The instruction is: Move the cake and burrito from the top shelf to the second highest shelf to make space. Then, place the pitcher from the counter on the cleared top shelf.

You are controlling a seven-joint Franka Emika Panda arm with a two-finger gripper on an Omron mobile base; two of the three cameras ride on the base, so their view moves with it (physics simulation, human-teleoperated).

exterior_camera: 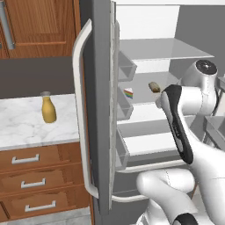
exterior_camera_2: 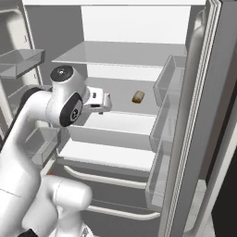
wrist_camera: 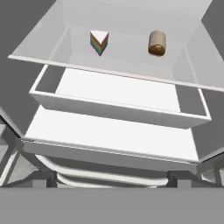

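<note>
The rainbow-striped cake and the brown burrito lie side by side on the second highest shelf of the open fridge. Above them the top shelf is bare. The pitcher with yellow liquid stands upright on the marbled counter, left of the fridge door. My gripper hangs open in front of the fridge, short of that shelf's front edge and apart from both foods, nothing between its fingers.
The open fridge door with its long handle and door bins stands between the counter and the shelves. A second door with bins flanks the right. A white drawer and lower shelves sit beneath.
</note>
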